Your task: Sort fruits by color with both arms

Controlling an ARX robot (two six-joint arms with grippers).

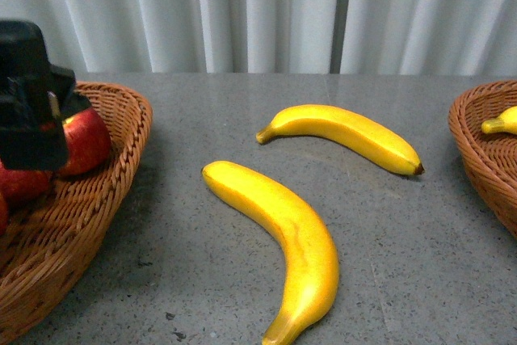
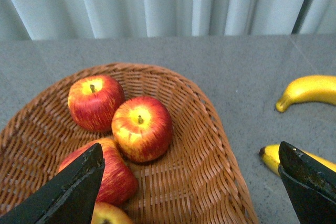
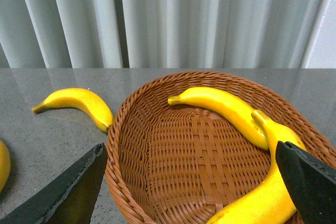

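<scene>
Bananas (image 1: 299, 240) — smooth, curved — lie on a speckled table (image 1: 420, 240); glossy apples (image 2: 142, 128) fill a woven basket (image 2: 210, 171); left gripper (image 2: 190, 150) and right gripper (image 3: 189, 153) gape empty.

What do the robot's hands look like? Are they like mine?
Not like yours. The left gripper and the right gripper are both plain black. Each has two flat, wedge-shaped fingers that narrow to blunt tips. In the front view the left one looks like a chunky, boxy black block. No cables show.
</scene>
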